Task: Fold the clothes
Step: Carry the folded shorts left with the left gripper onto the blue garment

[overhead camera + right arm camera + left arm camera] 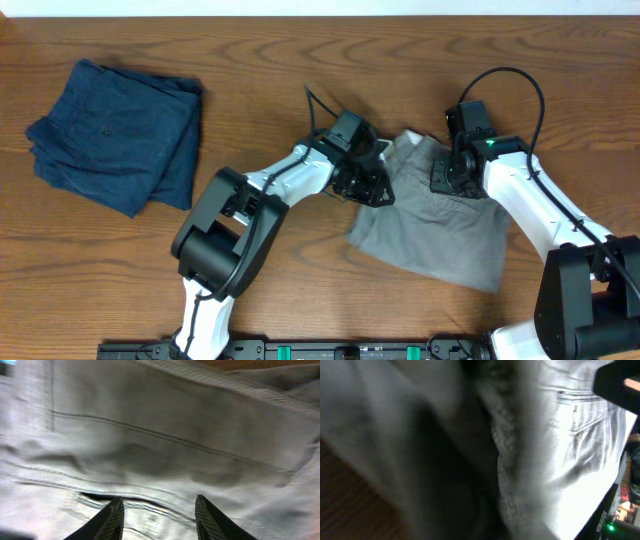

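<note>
The light grey shorts [440, 235] lie wrinkled on the table right of centre, with the paler waistband [405, 145] bunched at the top left. My left gripper [366, 186] is at the shorts' left edge. In the left wrist view, blurred grey fabric [560, 435] fills the frame and hides the fingers, so the gripper seems to be still closing on the cloth. My right gripper [450, 176] hovers over the shorts' upper part. In the right wrist view its fingers [158, 499] are open just above a seam of the fabric [165, 440] and hold nothing.
A dark navy-blue folded garment [115, 135] lies at the far left of the wooden table [300, 290]. The two arms are close together over the shorts. A black cable [505, 75] loops above the right arm.
</note>
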Tool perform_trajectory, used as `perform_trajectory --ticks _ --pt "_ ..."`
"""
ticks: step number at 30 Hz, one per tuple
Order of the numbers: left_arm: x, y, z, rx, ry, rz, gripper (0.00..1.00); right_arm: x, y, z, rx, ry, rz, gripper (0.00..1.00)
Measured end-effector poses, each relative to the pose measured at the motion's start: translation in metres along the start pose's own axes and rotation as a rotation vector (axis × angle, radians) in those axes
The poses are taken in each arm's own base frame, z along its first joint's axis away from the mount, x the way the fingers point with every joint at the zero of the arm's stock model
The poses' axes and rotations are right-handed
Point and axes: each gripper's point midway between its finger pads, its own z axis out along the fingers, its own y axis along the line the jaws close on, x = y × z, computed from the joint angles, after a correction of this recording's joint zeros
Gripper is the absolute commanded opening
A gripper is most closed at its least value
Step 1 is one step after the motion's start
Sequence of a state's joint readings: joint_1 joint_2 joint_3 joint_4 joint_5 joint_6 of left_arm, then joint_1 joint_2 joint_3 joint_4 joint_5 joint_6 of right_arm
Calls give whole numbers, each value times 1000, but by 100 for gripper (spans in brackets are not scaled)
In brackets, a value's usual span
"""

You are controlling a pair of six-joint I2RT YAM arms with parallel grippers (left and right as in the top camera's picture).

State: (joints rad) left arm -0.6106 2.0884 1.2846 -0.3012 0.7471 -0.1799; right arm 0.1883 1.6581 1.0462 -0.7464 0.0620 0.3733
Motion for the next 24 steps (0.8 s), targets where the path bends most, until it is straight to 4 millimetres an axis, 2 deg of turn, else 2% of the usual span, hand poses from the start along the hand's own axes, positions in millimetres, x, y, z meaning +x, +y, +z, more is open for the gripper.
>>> perform_trajectory --ticks 2,5,8,10,12,14,18,20,21,23,24 --pt "-2 -1 1 8 -7 7 6 2 -1 0 3 7 0 44" --pt "-8 8 -7 -9 -32 -13 6 5 -3 0 10 20 0 43" --pt "-21 27 -29 -68 -88 -47 6 7 -7 0 19 32 10 42" --pt "-32 40 -56 -120 -146 -69 6 8 -15 0 28 45 28 42" --pt "-44 52 -93 -187 -227 -92 6 8 -23 0 39 55 51 42" --pt "-57 65 -140 -268 -329 -116 6 9 -32 0 48 68 76 41" --pt "-70 99 -255 -465 -584 -186 6 11 -43 0 63 83 105 41" --pt "-67 122 -328 -573 -747 -240 6 12 -44 0 67 88 105 41" --pt "-64 128 -349 -604 -796 -258 6 13 -44 0 68 89 106 41" --pt "-47 151 -412 -698 -927 -327 6 13 -44 0 69 90 105 41" --pt "-37 160 -434 -733 -969 -359 6 13 -44 0 69 90 105 41"
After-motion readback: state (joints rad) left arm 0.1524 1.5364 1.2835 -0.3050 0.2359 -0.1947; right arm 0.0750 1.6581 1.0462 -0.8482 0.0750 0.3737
